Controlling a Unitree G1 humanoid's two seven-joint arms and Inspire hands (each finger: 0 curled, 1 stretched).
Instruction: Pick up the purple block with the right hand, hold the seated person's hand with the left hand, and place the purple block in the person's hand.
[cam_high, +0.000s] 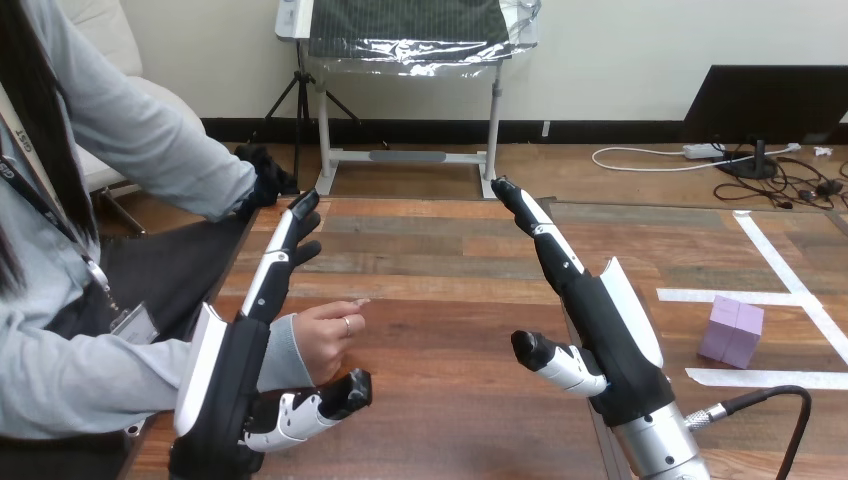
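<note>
The purple block (732, 331) sits on the wooden table (440, 300) at the right, between white tape lines. My right hand (600, 335) is raised over the table's middle, fingers straight and open, well left of the block and apart from it. My left hand (240, 350) stands at the table's left edge with its fingers straight and its thumb out below. The person's hand (325, 338) rests loosely curled on the table beyond and below my raised left hand, apart from my palm. Nothing is curled round it.
White tape strips (790, 290) mark the table's right part around the block. The person's sleeve (90, 380) lies along the left edge. A black cable (770, 400) runs from my right wrist.
</note>
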